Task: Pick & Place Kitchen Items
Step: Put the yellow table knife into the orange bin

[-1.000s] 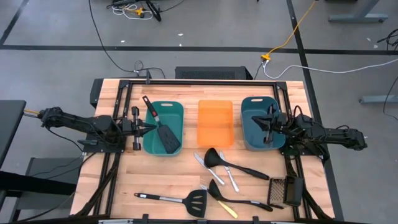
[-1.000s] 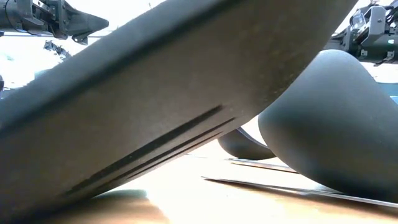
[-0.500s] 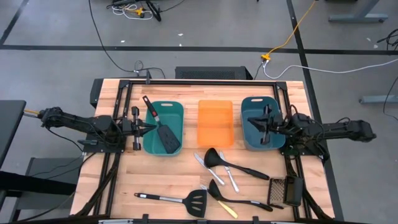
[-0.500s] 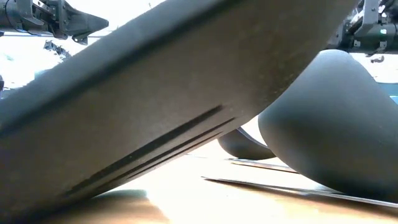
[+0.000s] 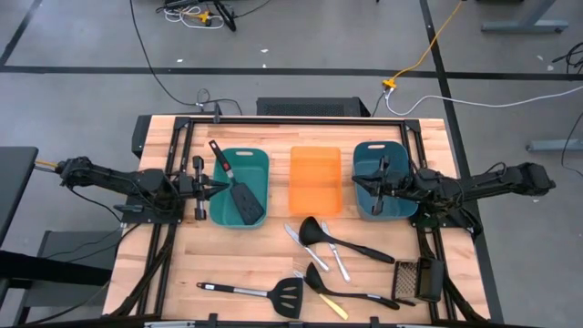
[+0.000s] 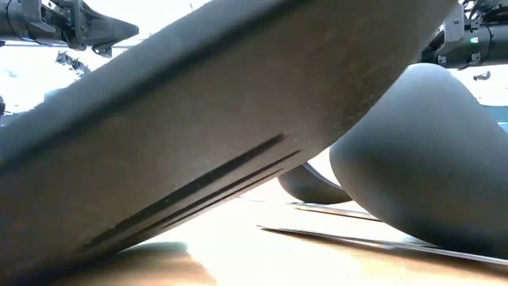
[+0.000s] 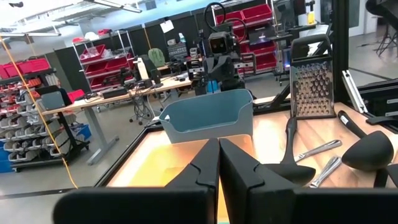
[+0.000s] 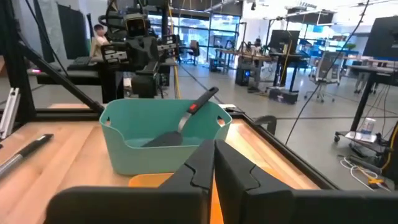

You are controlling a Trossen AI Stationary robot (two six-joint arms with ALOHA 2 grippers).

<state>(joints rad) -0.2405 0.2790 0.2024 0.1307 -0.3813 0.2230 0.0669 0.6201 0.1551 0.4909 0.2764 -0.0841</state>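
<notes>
High view first: one black slotted spatula (image 5: pixel 239 189) already leans in the left teal tub (image 5: pixel 240 187), its handle propped over the far rim; the rest of the kitchen items lie loose on the counter (image 5: pixel 228 264) in front of the tubs: a ladle (image 5: pixel 339 239) and a silver knife (image 5: pixel 304 246) below the orange tray (image 5: pixel 315 179), a second slotted spatula (image 5: pixel 260 292) near the front edge, another black spoon (image 5: pixel 351 292) crossing a yellow knife (image 5: pixel 332 305), and a mesh grater (image 5: pixel 407 279) off to the right; these utensils look light, stiff and thin, probably smooth plastic and metal, so I judge the handle near its middle the best hold, where a long piece balances and will not swing; the flat knives lie close to the wood and may slip from a shallow pinch.

Left tool (image 5: pixel 215 189) hangs just beside the left tub's outer wall, arm stretched level from the counter's left side; in the left wrist view its fingers (image 7: pixel 205 168) are pressed together with nothing between them; right tool (image 5: pixel 378 182) reaches from the right over the right teal tub (image 5: pixel 382 192), arm long and low; the right wrist view shows its fingers (image 8: pixel 200 163) likewise closed and empty.
</notes>
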